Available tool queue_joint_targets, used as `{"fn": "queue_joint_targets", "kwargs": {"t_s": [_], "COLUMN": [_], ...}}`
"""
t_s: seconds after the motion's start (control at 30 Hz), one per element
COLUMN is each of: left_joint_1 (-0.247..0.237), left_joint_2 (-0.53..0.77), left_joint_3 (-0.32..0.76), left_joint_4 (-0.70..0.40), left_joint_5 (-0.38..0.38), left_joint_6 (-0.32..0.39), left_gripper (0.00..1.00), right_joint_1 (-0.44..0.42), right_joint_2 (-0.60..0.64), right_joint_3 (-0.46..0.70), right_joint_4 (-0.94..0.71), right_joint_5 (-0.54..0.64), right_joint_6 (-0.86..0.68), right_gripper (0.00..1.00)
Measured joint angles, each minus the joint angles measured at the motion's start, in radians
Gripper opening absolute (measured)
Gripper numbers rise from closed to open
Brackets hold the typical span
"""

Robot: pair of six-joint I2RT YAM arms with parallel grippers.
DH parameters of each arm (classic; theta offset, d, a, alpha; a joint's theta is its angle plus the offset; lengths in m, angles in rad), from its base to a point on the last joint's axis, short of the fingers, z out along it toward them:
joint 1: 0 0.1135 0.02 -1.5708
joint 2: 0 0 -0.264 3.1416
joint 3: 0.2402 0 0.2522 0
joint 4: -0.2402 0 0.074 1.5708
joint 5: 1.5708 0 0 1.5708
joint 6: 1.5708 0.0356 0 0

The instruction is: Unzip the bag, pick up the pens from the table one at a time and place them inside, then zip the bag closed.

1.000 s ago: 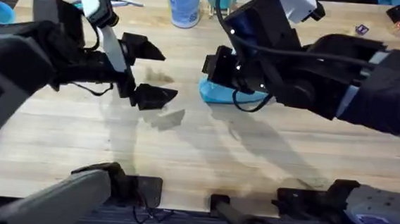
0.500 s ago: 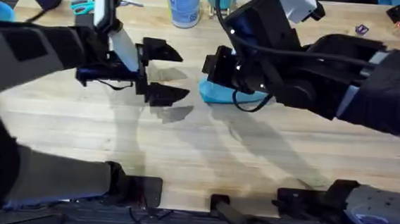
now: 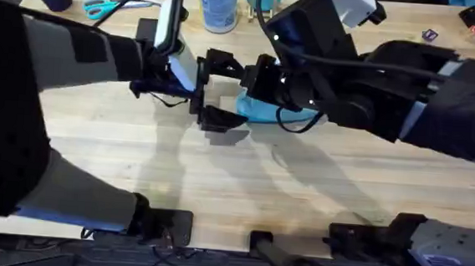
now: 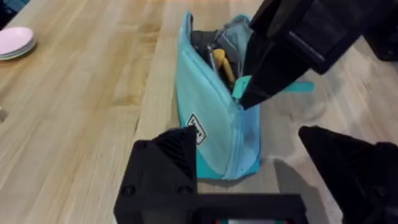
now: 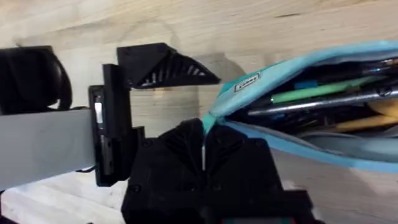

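Meanwhile the right gripper (image 5: 203,144) pinched the bag's (image 4: 214,134) zipper end, bag lying open toward the worktop's (image 3: 242,184) far edge, pens (image 5: 311,102) inside; the left gripper (image 3: 217,92) stood spread beside it.

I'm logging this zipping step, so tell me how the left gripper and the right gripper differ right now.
The left gripper is open and holds nothing, its fingers spread on either side of the bag's near end; the right gripper is shut, pinching the bag's fabric at that end. The left comes in from the left side, the right reaches across from the right. Both have black fingers and sit at the same end of the open bag.
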Motion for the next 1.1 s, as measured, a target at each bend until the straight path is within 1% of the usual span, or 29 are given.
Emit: {"fn": "queue_joint_targets", "kwargs": {"t_s": [0.07,0.17,0.2,0.4,0.6,0.67,0.7,0.77,0.87,0.93,1.1], "left_joint_1": [-0.015,-0.032,-0.037,-0.070,-0.083,-0.083,-0.083,-0.083,-0.083,-0.083,-0.083], "left_joint_2": [0.007,0.012,0.012,0.012,0.012,0.012,0.012,0.012,0.012,0.012,0.012], "left_joint_3": [0.000,0.000,0.000,0.000,0.000,0.000,0.000,0.001,0.002,0.002,0.002], "left_joint_4": [0.014,0.043,0.051,0.067,0.074,0.075,0.077,0.082,0.085,0.084,0.090], "left_joint_5": [0.000,0.002,0.002,-0.001,-0.024,-0.027,-0.029,-0.035,-0.047,-0.048,-0.049], "left_joint_6": [-0.007,-0.016,-0.017,-0.024,-0.026,-0.027,-0.028,-0.030,-0.029,-0.031,-0.032], "left_gripper": [0.974,0.884,0.869,0.840,0.712,0.611,0.541,0.305,0.070,0.047,0.045], "right_joint_1": [0.000,0.000,0.000,0.000,0.000,0.000,0.000,0.000,0.000,0.000,0.000], "right_joint_2": [0.000,0.000,0.000,0.000,0.000,0.000,0.000,0.000,0.000,0.000,0.000], "right_joint_3": [0.000,0.000,0.000,0.000,0.000,0.000,0.000,0.000,0.000,0.000,0.000], "right_joint_4": [0.000,0.000,0.000,0.000,0.000,-0.001,-0.001,-0.002,-0.005,-0.006,-0.005], "right_joint_5": [0.000,0.000,0.000,0.000,0.000,-0.001,-0.002,-0.006,-0.012,-0.014,-0.015], "right_joint_6": [0.000,0.000,0.000,0.000,0.000,0.000,0.000,0.003,0.006,0.007,0.007], "right_gripper": [0.030,0.030,0.030,0.030,0.030,0.030,0.030,0.030,0.029,0.029,0.030]}}
